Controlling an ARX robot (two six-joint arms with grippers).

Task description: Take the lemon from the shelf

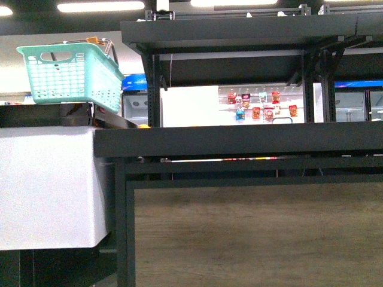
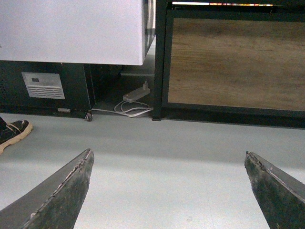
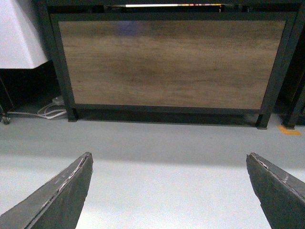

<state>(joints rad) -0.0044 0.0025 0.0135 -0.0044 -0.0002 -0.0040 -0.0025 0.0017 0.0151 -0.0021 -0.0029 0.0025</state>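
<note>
The left tool (image 2: 167, 155) and the right tool (image 3: 168, 155) both gape wide and empty, aimed low at the floor (image 2: 190, 138) in front of the shelf (image 1: 239, 33), which I take for a rest pose ahead of any reach. Their wrist views give only the shelf's wooden base panel (image 3: 171, 62); the front view alone reaches its dark tray (image 1: 239, 140), edge-on, so the top is hidden. The lemon shows nowhere; an orange-yellow speck (image 1: 143, 126) at the tray's left end is too small to name.
</note>
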